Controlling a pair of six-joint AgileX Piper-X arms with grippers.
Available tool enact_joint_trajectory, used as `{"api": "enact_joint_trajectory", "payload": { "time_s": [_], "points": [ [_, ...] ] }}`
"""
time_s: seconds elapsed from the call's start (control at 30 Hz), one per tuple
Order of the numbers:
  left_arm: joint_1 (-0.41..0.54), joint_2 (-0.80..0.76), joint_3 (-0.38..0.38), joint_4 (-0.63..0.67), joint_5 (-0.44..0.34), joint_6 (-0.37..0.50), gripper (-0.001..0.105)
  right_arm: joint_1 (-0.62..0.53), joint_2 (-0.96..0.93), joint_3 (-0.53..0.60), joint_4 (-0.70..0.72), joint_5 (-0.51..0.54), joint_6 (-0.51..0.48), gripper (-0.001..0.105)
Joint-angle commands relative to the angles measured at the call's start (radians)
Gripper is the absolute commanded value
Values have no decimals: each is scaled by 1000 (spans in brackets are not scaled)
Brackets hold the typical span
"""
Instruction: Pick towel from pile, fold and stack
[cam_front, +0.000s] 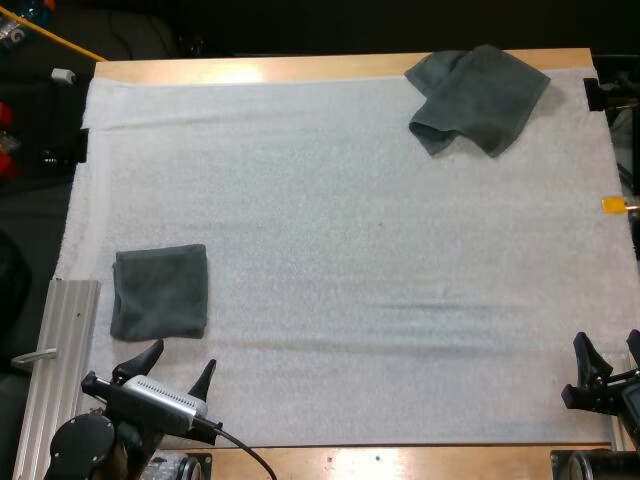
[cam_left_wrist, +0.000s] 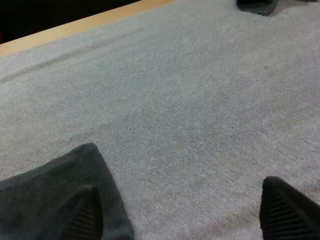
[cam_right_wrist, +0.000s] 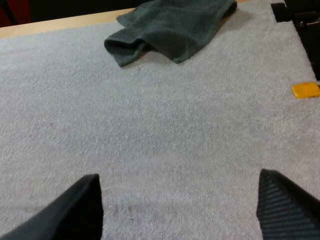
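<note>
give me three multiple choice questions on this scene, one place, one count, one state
1. Where does the crumpled towel lie? A far right corner of the mat B mat's centre C near left corner
2. How many towels are there? A one B two C four
3. How does the left gripper stand? A shut on a towel B open C shut on nothing
Key: 1 A, high view shows it there. 2 B, one crumpled, one folded towel. 3 B, its fingers stand apart, gripping nothing.

Open mat (cam_front: 350, 260) separates folded towel (cam_front: 160, 292) from crumpled towel (cam_front: 478, 98).
</note>
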Motion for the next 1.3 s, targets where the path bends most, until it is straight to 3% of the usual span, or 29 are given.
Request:
{"api": "enact_joint_trajectory", "payload": {
  "time_s": [0.0,0.57,0.8,1.07,1.27],
  "points": [
    [-3,-137,-3,-15,5,-7,62,2,-39,-4,-8,-2,-1,63],
    [-3,-102,-19,-9,7,-31,63,2,-33,-21,-12,-2,19,63],
    [-3,16,-119,-32,138,-55,71,2,32,-101,-7,-14,19,63],
    [-19,142,-244,-92,193,-106,71,2,156,-219,-7,-147,14,63],
    [-113,211,-314,-97,193,-106,71,2,250,-313,-7,-294,11,63]
  ]
}}
